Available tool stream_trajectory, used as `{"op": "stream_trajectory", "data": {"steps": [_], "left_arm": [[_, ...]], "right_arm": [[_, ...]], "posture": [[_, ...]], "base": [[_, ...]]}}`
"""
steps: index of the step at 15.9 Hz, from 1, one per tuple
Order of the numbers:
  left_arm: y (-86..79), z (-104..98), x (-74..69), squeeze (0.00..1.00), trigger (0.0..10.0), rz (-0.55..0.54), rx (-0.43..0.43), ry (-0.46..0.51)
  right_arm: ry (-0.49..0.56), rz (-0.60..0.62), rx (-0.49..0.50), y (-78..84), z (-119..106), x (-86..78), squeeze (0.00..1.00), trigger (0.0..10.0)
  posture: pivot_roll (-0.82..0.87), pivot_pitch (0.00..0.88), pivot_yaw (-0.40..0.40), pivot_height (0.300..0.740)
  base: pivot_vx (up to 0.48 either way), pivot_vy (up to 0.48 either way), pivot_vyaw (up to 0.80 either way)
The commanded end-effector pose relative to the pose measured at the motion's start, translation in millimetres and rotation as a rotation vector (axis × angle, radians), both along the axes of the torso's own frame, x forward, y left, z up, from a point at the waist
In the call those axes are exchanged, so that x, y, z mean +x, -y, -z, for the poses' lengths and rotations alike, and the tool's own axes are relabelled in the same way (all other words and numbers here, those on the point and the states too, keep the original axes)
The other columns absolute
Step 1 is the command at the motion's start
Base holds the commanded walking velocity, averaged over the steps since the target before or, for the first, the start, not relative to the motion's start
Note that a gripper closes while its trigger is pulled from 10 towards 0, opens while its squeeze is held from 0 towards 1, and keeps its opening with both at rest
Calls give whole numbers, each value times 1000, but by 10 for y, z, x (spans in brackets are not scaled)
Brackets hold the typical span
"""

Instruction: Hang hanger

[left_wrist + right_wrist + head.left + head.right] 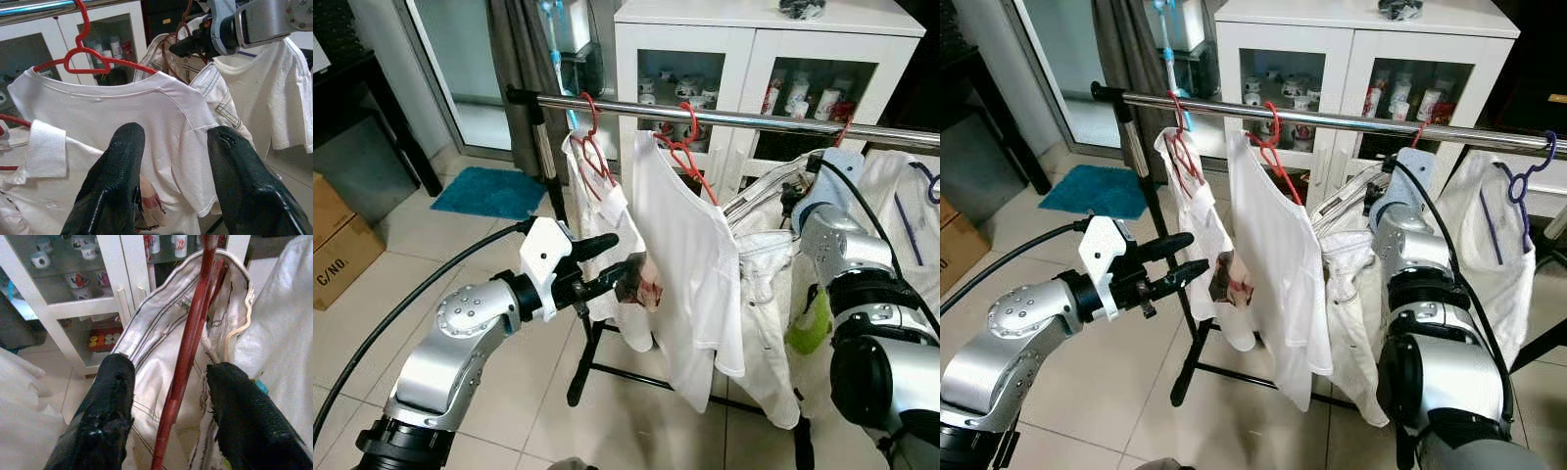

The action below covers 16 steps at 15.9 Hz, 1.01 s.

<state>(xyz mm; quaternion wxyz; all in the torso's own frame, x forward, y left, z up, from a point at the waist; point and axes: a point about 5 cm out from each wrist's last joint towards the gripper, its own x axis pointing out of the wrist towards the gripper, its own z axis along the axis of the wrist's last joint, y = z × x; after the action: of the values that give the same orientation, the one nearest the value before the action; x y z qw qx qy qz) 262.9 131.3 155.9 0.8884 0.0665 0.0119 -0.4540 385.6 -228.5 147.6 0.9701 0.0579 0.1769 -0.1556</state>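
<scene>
Two black fingers of the right gripper (166, 401) stand spread wide, and the red hanger (188, 347) runs between them without either pad visibly touching it, so the jaws are released, not clamped. That hanger carries a cream garment with dark stitching (151, 357), and the open stance reads as either a grip about to close or one just let go; which of the two cannot be told. From the head camera the right arm reaches up close under the steel rail (734, 117), with the hanger's red hook (845, 127) at the rail, though whether it is properly seated over it is too small to judge.

The left gripper (612, 264) is held out level in front of the hung clothes, jaws parted and empty, its tips close by a white T-shirt (690, 255) and a small red-brown patch at the hem of a collared shirt (607, 211). Both of those hang from red hangers already hooked on the rail, ahead of a white glass-door cabinet (744, 39)
</scene>
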Motion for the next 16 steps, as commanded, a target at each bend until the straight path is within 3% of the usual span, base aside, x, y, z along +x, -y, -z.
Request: {"op": "stream_trajectory", "data": {"steps": [1,2,16], "left_arm": [[17,-17,9,0,10000,15,18,2],[14,-19,10,0,10000,15,19,2],[0,0,-13,0,10000,26,35,-6]], "right_arm": [[13,7,32,15,-42,28,0,902],[15,14,40,34,-46,32,0,0],[20,25,51,107,-53,50,0,0]], "posture": [[-41,0,57,740],[-38,0,55,740],[-35,0,49,740]], "base": [[0,0,0],[0,0,0],[0,0,0]]}}
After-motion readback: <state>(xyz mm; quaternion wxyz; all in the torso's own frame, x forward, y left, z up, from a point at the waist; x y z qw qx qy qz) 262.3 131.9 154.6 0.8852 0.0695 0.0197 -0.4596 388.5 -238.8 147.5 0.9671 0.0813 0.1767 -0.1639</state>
